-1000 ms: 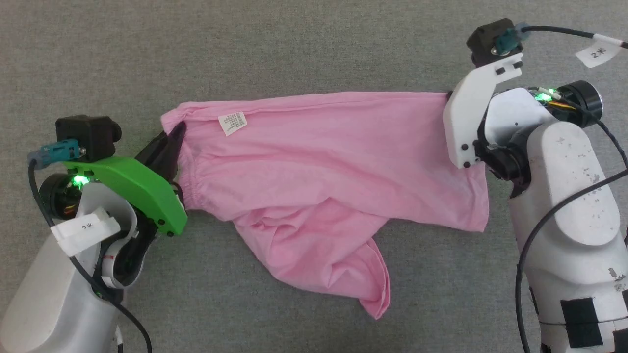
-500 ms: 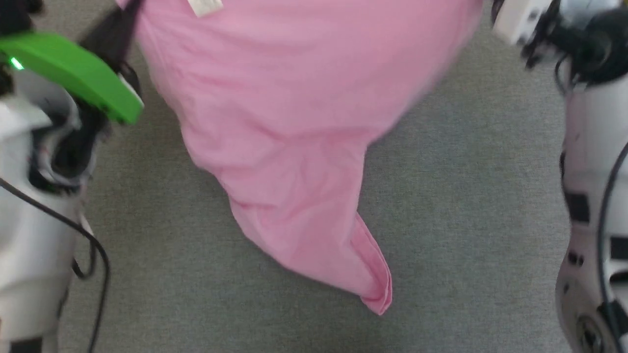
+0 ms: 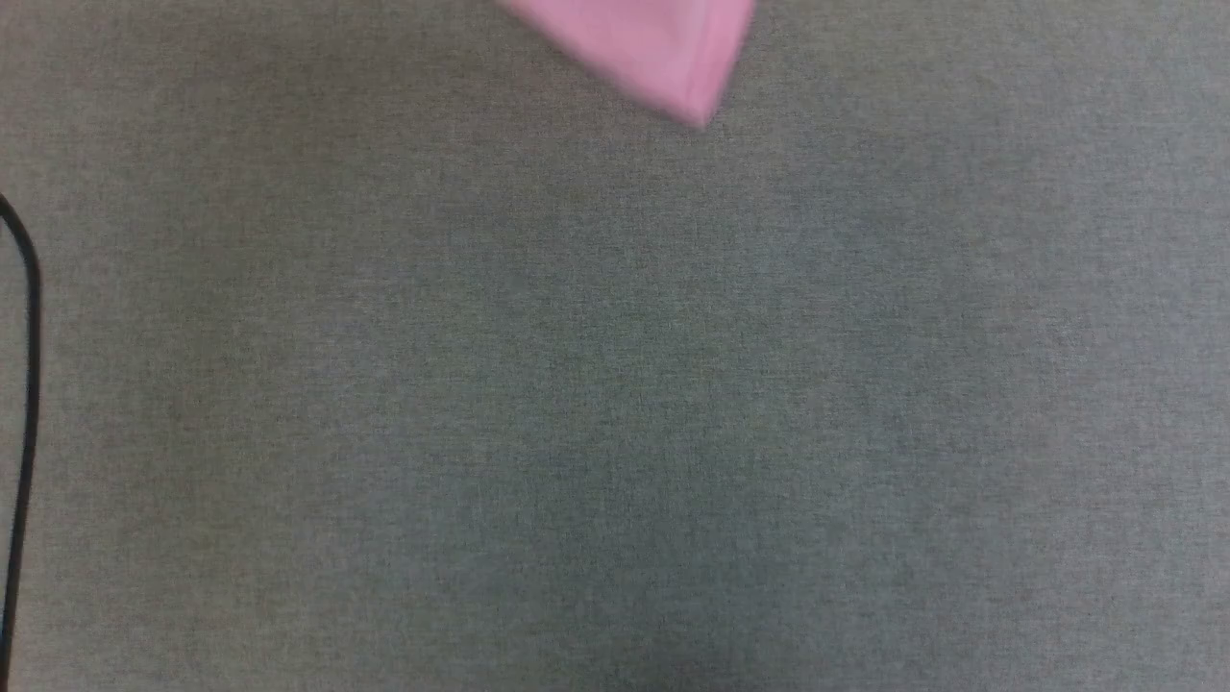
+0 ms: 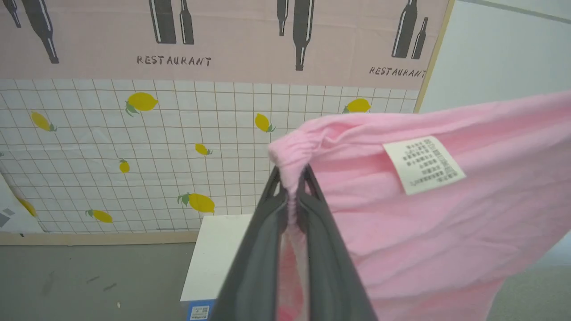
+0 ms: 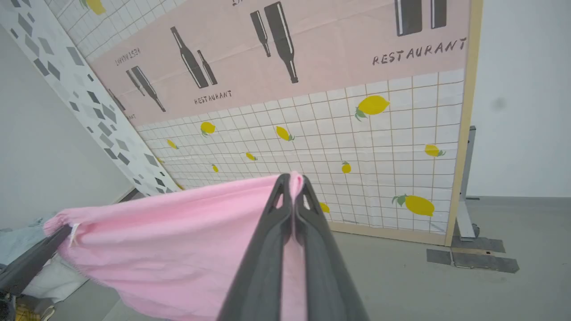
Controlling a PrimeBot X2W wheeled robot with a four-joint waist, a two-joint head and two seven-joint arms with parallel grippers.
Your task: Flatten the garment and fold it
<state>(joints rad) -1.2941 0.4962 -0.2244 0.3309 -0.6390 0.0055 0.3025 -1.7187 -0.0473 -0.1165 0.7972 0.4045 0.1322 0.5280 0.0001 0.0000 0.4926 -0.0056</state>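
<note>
Pink garment between left tool and right tool, both tight on it (blurred below, perhaps dangling).

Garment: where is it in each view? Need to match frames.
Head view: garment, a pink tip hanging in at the top edge, centre-right.
Left wrist view: right half, gathered corner pinched in the left gripper.
Right wrist view: lower left to centre, edge pinched in the right gripper.
Shared landmark: lemon-tile RESTAURANT panel, both wrist views.
</note>
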